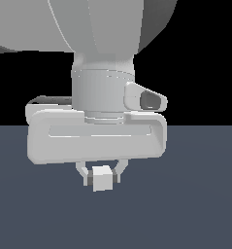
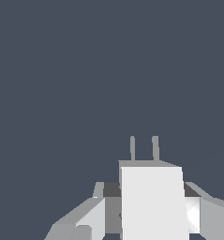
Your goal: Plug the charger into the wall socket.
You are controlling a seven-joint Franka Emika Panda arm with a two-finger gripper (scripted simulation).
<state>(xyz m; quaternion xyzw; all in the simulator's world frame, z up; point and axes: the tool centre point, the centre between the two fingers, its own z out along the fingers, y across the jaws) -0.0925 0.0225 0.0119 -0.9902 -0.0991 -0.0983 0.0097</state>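
Observation:
The charger [image 1: 102, 178] is a small white-grey cube held between the fingers of my gripper [image 1: 102, 175], which is shut on it. It hangs a little above the dark blue-grey floor, below the arm's wide white hand. In the wrist view the charger [image 2: 153, 201] shows as a white block with two thin grey prongs sticking out ahead of it, and a finger [image 2: 85, 218] presses on each side. The wall socket is out of view in both frames.
The dark blue-grey floor [image 1: 195, 204] spreads around the gripper, and the same floor [image 2: 62, 93] fills the wrist view. The robot's large white arm body [image 1: 98, 24] takes up the upper part of the exterior view.

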